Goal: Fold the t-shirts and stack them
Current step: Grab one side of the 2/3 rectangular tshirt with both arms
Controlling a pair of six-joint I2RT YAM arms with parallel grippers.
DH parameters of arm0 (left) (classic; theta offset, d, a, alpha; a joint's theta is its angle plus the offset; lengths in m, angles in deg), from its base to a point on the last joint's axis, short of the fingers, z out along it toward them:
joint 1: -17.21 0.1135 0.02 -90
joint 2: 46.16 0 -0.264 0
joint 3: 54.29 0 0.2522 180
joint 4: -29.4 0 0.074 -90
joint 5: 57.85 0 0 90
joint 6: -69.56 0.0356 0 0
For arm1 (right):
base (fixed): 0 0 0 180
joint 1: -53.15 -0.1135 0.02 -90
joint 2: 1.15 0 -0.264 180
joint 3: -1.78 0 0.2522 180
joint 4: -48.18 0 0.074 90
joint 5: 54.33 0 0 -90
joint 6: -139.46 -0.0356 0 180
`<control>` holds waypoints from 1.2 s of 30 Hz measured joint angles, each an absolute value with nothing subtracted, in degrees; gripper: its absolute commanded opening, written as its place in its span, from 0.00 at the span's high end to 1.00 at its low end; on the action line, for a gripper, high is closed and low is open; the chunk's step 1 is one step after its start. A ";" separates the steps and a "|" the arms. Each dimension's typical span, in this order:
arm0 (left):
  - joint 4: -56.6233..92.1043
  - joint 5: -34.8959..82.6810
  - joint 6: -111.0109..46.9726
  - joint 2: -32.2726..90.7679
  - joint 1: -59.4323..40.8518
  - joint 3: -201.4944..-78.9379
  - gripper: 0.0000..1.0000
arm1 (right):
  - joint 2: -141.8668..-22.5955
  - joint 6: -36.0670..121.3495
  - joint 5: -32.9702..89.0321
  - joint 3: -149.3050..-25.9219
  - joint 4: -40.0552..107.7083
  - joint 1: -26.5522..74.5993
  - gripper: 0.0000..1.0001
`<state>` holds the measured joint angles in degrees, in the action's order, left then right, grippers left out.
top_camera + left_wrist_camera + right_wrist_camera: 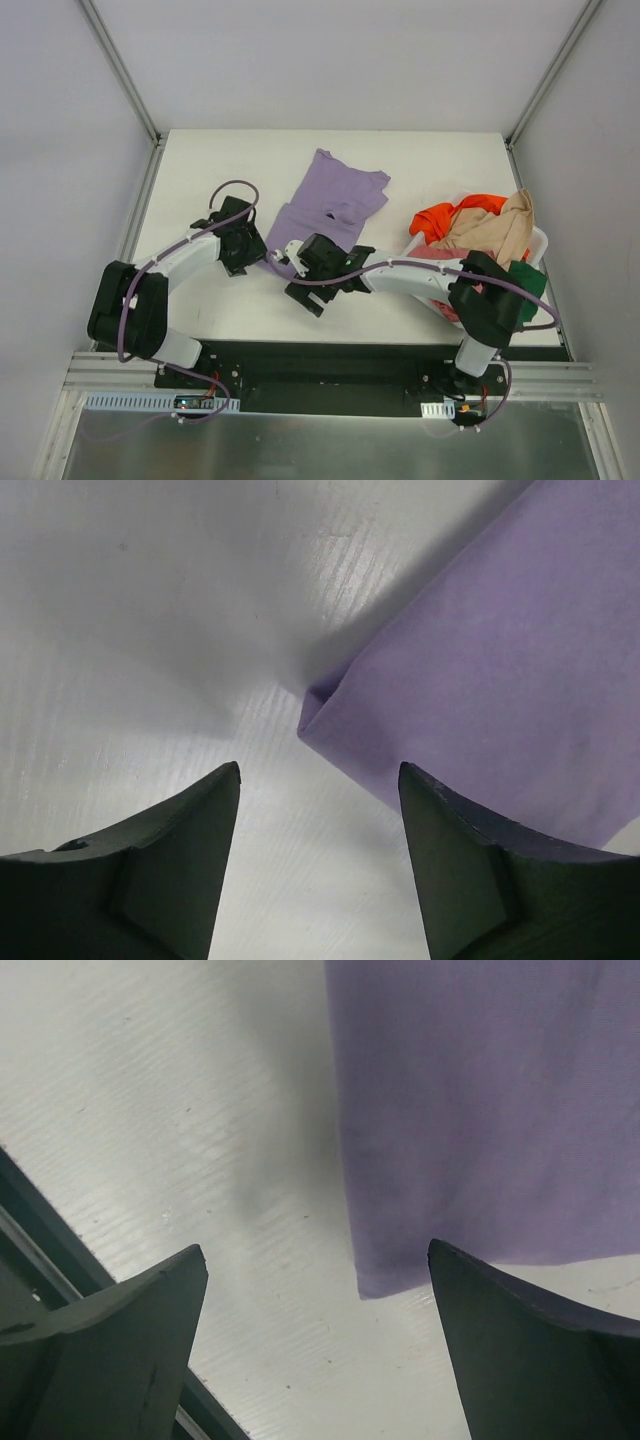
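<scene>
A lavender purple t-shirt (335, 200) lies partly folded on the white table (200, 170), its near hem pointing at the arms. My left gripper (260, 256) hovers at the hem's left corner. In the left wrist view that gripper (320, 770) is open, with the folded cloth corner (325, 705) just ahead and one fingertip (430, 800) over the cloth edge. My right gripper (296, 262) sits close by at the hem's other corner. The right wrist view shows it (318, 1250) open, the cloth corner (370, 1280) between its fingers and only table beneath.
At the right, a white basket (541, 240) holds an orange-red shirt (450, 213), a beige one (497, 228), a dusty pink one (437, 254) and a dark green one (531, 282). The table's dark front edge (40, 1230) runs just on the near side of the right gripper.
</scene>
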<state>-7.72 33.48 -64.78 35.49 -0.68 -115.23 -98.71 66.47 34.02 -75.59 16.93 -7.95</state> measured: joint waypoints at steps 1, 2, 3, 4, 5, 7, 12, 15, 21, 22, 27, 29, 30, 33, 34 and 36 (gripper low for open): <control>-7.32 33.24 -64.86 36.38 -0.68 -115.23 0.46 | -99.89 66.56 34.72 -76.47 16.51 -8.17 0.10; -7.00 33.04 -64.97 37.26 -0.68 -115.25 0.48 | -100.74 66.67 35.36 -76.99 16.12 -8.23 0.12; -6.65 32.65 -64.99 38.11 -0.68 -115.25 0.51 | -101.20 66.73 35.84 -77.21 15.77 -8.28 0.15; -6.27 32.32 -65.06 38.96 -0.68 -115.25 0.54 | -101.51 66.78 36.34 -77.26 15.40 -8.28 0.19; -5.99 32.10 -65.13 39.68 -0.68 -115.25 0.58 | -101.70 66.89 36.69 -77.26 14.91 -8.28 0.23; -5.53 31.99 -65.21 40.76 -0.68 -115.25 0.63 | -102.14 67.08 37.17 -77.26 14.24 -8.28 0.29; -4.48 31.18 -65.48 43.16 -0.29 -116.25 0.77 | -104.26 67.50 38.52 -77.28 13.60 -8.28 0.48; -4.05 30.83 -65.85 44.23 0.06 -116.91 0.93 | -105.42 67.80 39.60 -77.82 13.34 -8.28 0.60; -3.50 30.39 -66.07 45.67 0.15 -118.07 1.00 | -106.75 68.02 42.63 -79.38 12.42 -8.26 0.91; -3.48 30.24 -66.04 45.67 0.30 -118.04 1.00 | -106.77 68.15 42.96 -79.44 12.40 -8.23 0.98; -3.80 30.22 -66.02 43.42 0.81 -116.69 1.00 | -106.73 67.74 40.91 -79.97 11.83 -8.21 1.00; -4.92 31.42 -66.04 39.90 0.83 -114.96 1.00 | -106.34 67.32 37.87 -79.99 11.68 -8.67 1.00; -5.90 32.32 -66.07 37.43 0.81 -114.11 1.00 | -105.92 66.95 35.99 -79.99 11.48 -9.17 1.00; -9.75 35.18 -66.24 28.08 0.81 -112.06 1.00 | -103.36 65.36 29.30 -79.81 11.50 -11.38 1.00; -11.41 36.32 -66.37 24.69 0.81 -111.73 1.00 | -101.97 64.55 26.57 -79.77 11.68 -12.23 1.00; -14.51 38.31 -66.61 18.33 0.81 -111.40 1.00 | -99.04 62.62 20.80 -79.75 13.03 -13.61 1.00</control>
<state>-14.51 38.31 -66.61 18.33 0.81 -111.40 -99.04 62.62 20.80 -79.75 13.03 -13.61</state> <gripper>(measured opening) 0.011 0.025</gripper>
